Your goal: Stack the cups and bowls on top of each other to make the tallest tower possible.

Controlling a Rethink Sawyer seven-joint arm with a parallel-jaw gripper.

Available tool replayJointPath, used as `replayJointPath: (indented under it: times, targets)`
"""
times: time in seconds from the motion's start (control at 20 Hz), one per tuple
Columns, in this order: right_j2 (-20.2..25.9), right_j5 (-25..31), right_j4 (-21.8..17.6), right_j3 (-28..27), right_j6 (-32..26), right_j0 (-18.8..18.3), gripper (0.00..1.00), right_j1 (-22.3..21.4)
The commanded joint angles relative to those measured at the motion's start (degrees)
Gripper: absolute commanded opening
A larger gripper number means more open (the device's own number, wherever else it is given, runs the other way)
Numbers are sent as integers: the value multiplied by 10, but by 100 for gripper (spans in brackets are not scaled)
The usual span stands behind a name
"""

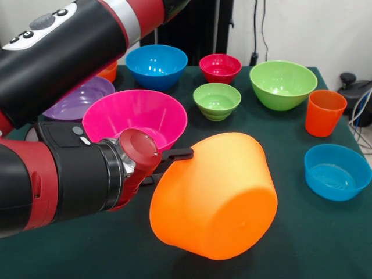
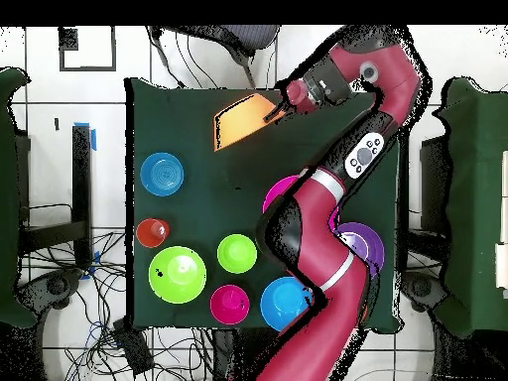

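At about six o'clock on the green table in the front view, nearest the camera, the large orange bowl hangs tipped on its side, its flat base turned toward the lens and its mouth facing away; the gripper comes in from nine o'clock with its black fingers closed on the bowl's rim, one finger lying along the outside of the wall; the bowl looks lifted clear of the cloth. Behind the gripper, toward eleven o'clock, the large pink bowl sits upright, with the purple bowl just beside it, partly hidden by the arm. At twelve o'clock stand the blue bowl and the small red bowl; the small green bowl lies nearer the middle; the larger green bowl sits at one o'clock. The orange cup stands upright at two o'clock; the shallow blue bowl rests at three o'clock, apart from the cup.
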Motion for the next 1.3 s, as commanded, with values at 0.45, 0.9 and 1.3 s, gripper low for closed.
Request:
replayJointPath:
  times: [0.45, 0.9, 1.3]
  targets:
    - [-51, -29, -57, -105, -176, 1, 100, 31]
    - [-58, 3, -66, -100, -206, -1, 100, 35]
    - [-59, 16, -67, -99, -238, -1, 0, 35]
